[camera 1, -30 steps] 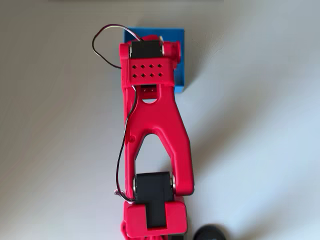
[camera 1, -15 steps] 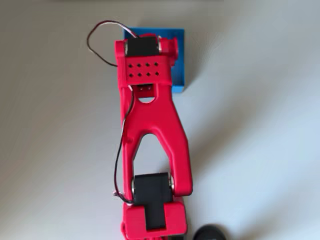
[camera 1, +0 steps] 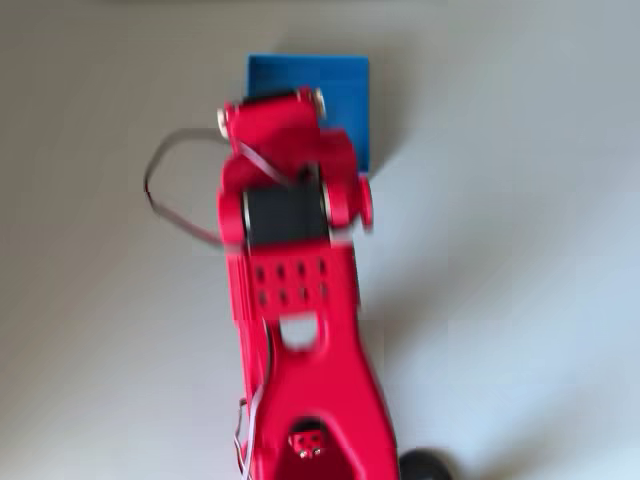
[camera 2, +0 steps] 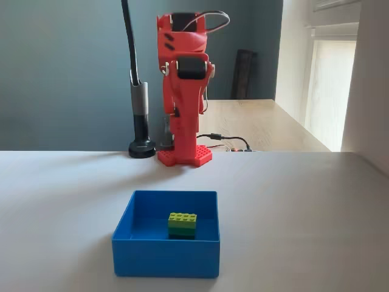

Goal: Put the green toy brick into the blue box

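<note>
A home room: teal wall, curtained window, wooden table.

Red arm, black servos, seemingly dark cables.

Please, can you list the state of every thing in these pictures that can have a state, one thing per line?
green toy brick: inside the blue box, upright, studs up, free of the arm.
blue box: upright on the table, open on top, holding the brick.
red arm: reaching out from its base towards the box, drawing back.
gripper: whether open or shut cannot be told; empty.
</note>
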